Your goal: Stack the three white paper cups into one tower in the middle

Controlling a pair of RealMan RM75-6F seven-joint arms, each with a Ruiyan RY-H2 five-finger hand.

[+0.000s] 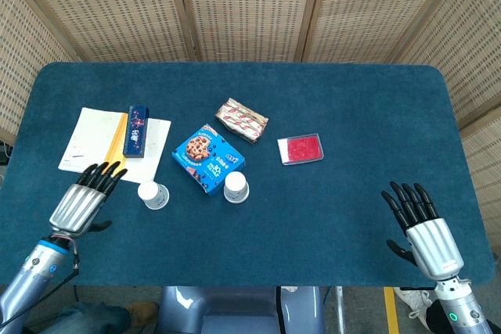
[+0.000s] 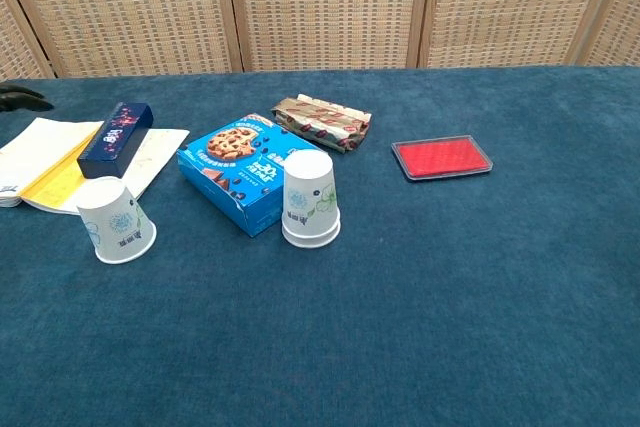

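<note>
A single white paper cup (image 1: 153, 195) (image 2: 116, 220) stands upside down at the left front. A stack of white cups (image 1: 236, 187) (image 2: 310, 199), also upside down with two rims showing at its base, stands against the blue cookie box. My left hand (image 1: 82, 201) hovers just left of the single cup, fingers spread and empty; only its dark fingertips (image 2: 20, 98) show at the chest view's left edge. My right hand (image 1: 423, 228) is far off at the right front corner, fingers spread, holding nothing.
The blue cookie box (image 1: 208, 159) (image 2: 243, 169) lies behind the stack. Behind it is a striped wrapped packet (image 1: 242, 120), and to the right a red flat case (image 1: 300, 149). A dark blue box (image 1: 138, 131) rests on a yellow-and-white booklet (image 1: 94, 146) at the left.
</note>
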